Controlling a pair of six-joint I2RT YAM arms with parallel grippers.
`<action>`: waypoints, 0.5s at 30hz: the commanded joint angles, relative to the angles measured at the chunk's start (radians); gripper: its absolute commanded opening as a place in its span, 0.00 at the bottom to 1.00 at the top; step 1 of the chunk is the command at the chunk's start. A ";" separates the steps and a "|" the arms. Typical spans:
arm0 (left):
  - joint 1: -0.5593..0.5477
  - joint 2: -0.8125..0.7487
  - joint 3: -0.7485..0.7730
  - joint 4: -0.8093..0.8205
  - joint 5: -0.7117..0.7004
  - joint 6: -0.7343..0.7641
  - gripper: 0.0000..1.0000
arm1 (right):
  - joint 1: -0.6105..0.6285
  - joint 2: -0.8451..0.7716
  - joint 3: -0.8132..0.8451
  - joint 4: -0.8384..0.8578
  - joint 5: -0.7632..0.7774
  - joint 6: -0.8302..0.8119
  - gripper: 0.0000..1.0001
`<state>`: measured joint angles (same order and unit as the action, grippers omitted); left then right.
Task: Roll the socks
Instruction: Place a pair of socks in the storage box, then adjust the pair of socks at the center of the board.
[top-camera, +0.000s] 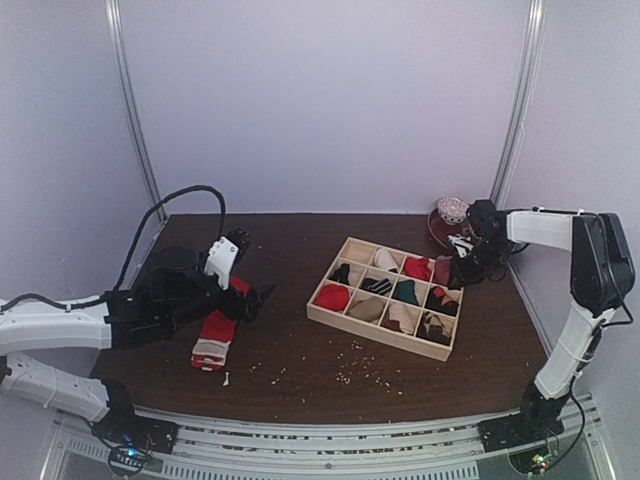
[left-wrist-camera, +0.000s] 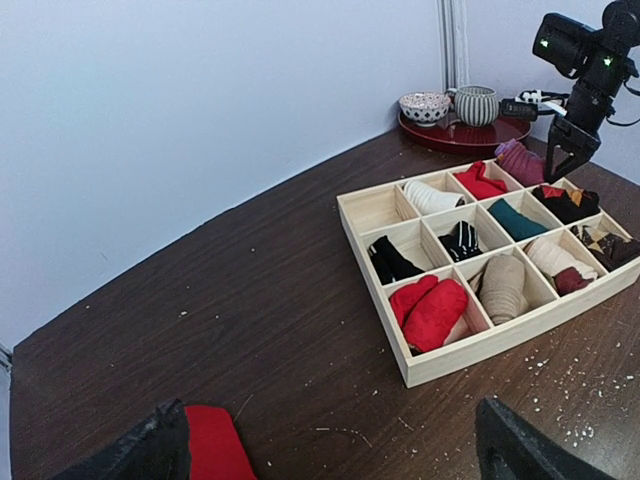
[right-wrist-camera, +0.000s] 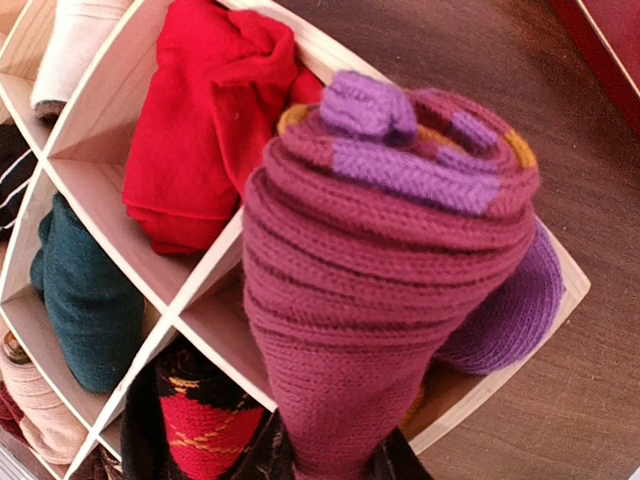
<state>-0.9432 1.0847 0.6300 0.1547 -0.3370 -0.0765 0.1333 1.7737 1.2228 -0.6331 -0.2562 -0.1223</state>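
1. Two socks belong to the job. One red sock (top-camera: 218, 330) lies flat and unrolled on the wooden table (top-camera: 290, 240) at its left side, its white-grey striped cuff toward the near edge. One magenta sock (right-wrist-camera: 390, 280) is rolled into a bundle with purple stripes showing.
2. The left gripper (left-wrist-camera: 330, 435) hangs low over the far end of the red sock with its two fingers (left-wrist-camera: 150, 450) spread wide. In the left wrist view the red fabric shows just beside the left-hand finger, and nothing is pinched.
3. The right gripper (top-camera: 463, 268) is at the far right corner of the sock organiser (top-camera: 325, 313). In its wrist view the near end of the magenta roll runs down between the dark finger parts at the bottom edge, so it appears clamped on that roll. The roll's far end sticks out over the back rim of the corner compartment.
4. The organiser is one pale wooden box with twelve compartments, in three rows of four. Bundles inside include two plain red ones, one teal, one beige, one cream and several dark patterned ones.
5. One dark red round tray (left-wrist-camera: 455, 137) stands at the back right corner, carrying two vessels: a patterned bowl (left-wrist-camera: 424, 105) and a striped cup (left-wrist-camera: 476, 103).
6. Many pale crumbs (top-camera: 350, 372) are scattered on the table in front of the organiser.
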 joint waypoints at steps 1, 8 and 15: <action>0.006 -0.016 0.011 0.019 -0.015 0.013 0.98 | 0.006 0.074 -0.091 0.029 0.122 0.044 0.23; 0.007 -0.006 0.020 0.015 -0.015 0.018 0.98 | 0.006 -0.018 -0.011 -0.041 0.108 0.054 0.37; 0.007 -0.012 0.016 0.016 -0.020 0.018 0.98 | 0.006 -0.109 0.088 -0.086 0.067 0.047 0.50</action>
<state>-0.9432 1.0843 0.6300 0.1539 -0.3393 -0.0761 0.1440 1.7367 1.2572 -0.6651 -0.1947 -0.0757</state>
